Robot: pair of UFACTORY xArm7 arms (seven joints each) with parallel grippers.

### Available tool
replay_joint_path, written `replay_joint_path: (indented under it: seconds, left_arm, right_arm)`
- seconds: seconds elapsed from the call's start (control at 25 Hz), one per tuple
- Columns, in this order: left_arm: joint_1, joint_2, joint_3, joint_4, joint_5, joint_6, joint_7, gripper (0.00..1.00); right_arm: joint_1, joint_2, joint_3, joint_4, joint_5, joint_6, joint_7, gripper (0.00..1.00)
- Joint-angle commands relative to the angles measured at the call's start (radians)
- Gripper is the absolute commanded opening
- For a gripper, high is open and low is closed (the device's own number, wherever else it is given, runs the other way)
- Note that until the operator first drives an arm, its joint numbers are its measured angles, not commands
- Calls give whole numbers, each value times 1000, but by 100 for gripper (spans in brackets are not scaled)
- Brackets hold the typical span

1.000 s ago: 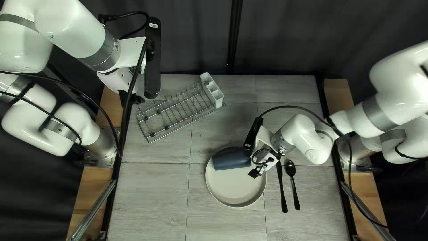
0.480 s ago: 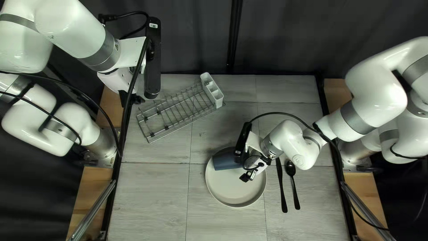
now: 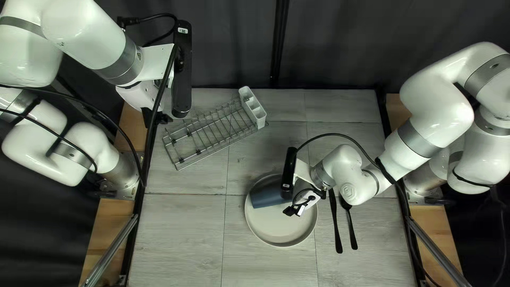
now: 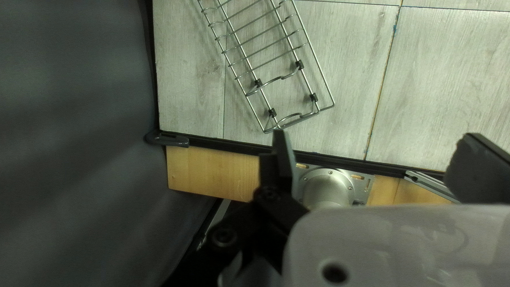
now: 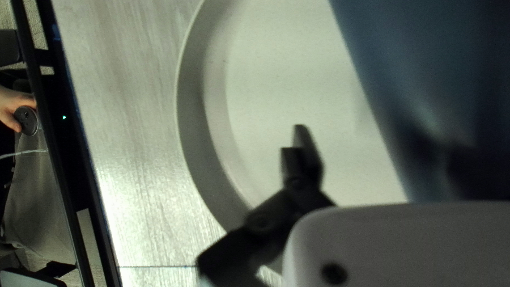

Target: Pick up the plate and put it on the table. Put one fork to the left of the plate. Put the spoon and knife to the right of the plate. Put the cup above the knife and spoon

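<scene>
Reaching over the cup (image 3: 270,194), the right hand (image 3: 306,203) stands spread: one finger (image 5: 303,159) shows clear of the cup, the other is hidden. That arm covers the cup's right end, and whether the cup touches the plate (image 3: 280,228) is hard to tell. It also hides part of the spoon (image 3: 352,229)'s bowl.

Only the right wrist view shows a person's hand (image 5: 11,103) on a round dark device (image 5: 25,120), past an edge of the bench (image 3: 180,239).

The cup is smooth and slate blue, tipped sideways over the plate's far part. Right of the plate lies the knife (image 3: 337,226), then the spoon. The wire rack (image 3: 181,160) sits toward the bench's far left corner, where the left hand (image 3: 157,117) hangs, fingers wide apart.
</scene>
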Motion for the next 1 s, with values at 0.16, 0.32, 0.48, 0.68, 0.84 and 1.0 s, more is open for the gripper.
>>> replay_joint_path:
  seconds: [0.16, 0.32, 0.48, 0.68, 0.84, 1.0]
  left_arm:
    - [0, 0, 0, 0, 0, 0, 0, 100]
    - [0, 0, 0, 0, 0, 0, 0, 100]
    - [0, 0, 0, 0, 0, 0, 0, 100]
    - [0, 0, 0, 0, 0, 0, 0, 100]
    - [0, 0, 0, 0, 0, 0, 0, 100]
    - [0, 0, 0, 0, 0, 0, 0, 100]
  right_arm:
    - [7, -266, -46, -105, -545, 171, 498, 0]
    - [-95, -353, 19, -74, -825, 307, 748, 0]
    - [-208, -385, 96, 57, -1127, 563, 1046, 0]
    - [-230, -255, 140, 278, -1400, 875, 1358, 0]
    - [-164, -110, 137, 439, -1543, 1102, 1567, 0]
    - [-164, -110, 137, 439, -1543, 1102, 1567, 0]
